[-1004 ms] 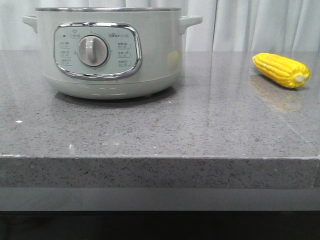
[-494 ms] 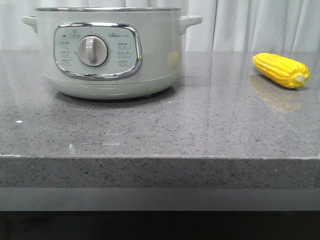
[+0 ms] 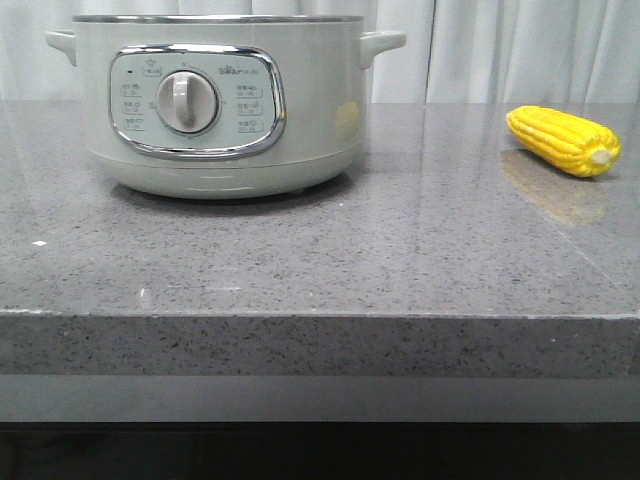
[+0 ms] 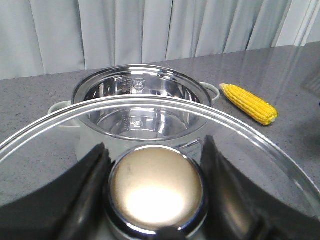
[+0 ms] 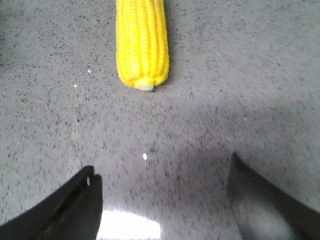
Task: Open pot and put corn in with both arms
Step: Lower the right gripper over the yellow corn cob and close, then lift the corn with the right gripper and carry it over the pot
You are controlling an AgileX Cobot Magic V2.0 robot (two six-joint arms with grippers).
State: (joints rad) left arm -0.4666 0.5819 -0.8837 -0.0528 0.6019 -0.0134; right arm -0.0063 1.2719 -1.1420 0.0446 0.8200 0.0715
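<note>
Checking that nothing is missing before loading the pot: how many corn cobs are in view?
1. The corn lies on the counter to the right of the pot, apart from it. The pot looks empty in the left wrist view.

Grey speckled stone surface (image 3: 330,270), polished, faint reflections, thick front edge. Pale pleated curtain (image 3: 500,50) hangs behind it across the back. Small white flecks on the surface.
</note>
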